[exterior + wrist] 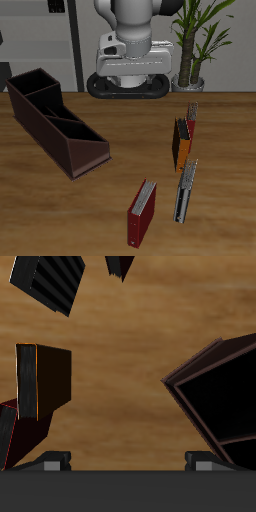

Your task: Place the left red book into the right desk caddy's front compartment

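**gripper high and empty, left red book not yet picked**

- gripper (130, 462): jaws spread wide, nothing between them. wrist view looks straight down on the table (120, 130) from well above, so prob. the approach hasn't started.
- left red book (191, 126): stands on edge toward the back of the table, touching or just beside the orange book (179, 145), which sits on its table-front side. top edge is up, so a top-down pinch across the thin cover looks workable.
- why it's awkward: the orange book hugs one face, so there's little room for a jaw on that side. risk: clipping the orange book or dragging both. the far face looks free.
- right desk caddy (40, 125): well apart from the books, across the table, lying at an angle, open top, slanted dividers inside. i take the front compartment as the end section nearest the table's front edge, but can't be sure from here.
- other items: red book w/ grey page edges (142, 212) and a dark book (185, 190), both near the table's front edge, clear of a straight carry btwn book and caddy.
- open room: bare table btwn books and caddy. the caddy rim is the main edge to clear, so lift high before crossing.
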Tool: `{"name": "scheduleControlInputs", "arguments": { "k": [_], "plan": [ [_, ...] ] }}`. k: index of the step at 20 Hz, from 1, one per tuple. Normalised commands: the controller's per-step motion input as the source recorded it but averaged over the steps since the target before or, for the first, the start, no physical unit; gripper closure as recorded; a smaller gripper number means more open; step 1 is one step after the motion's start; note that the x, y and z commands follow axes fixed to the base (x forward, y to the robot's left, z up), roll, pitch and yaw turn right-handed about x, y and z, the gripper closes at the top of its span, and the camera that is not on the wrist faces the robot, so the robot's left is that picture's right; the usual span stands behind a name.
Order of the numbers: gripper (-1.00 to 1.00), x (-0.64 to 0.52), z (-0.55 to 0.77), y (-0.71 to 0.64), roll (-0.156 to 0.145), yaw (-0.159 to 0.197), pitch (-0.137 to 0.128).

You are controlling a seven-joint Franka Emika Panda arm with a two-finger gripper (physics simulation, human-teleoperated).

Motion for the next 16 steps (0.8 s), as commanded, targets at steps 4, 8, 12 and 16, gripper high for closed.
{"name": "scheduleControlInputs", "arguments": {
  "k": [4, 8, 12, 16],
  "plan": [
    [-1.0, -0.12, -0.09, 0.13, -0.026, -0.018, -0.013],
    [-1.0, -0.14, -0.04, 0.25, 0.002, -0.047, -0.026],
    [-1.0, -0.14, -0.08, 0.32, -0.051, -0.084, -0.014],
    [-1.0, -0.25, -0.25, 0.71, 0.016, 0.001, -0.066]
  ]
}}
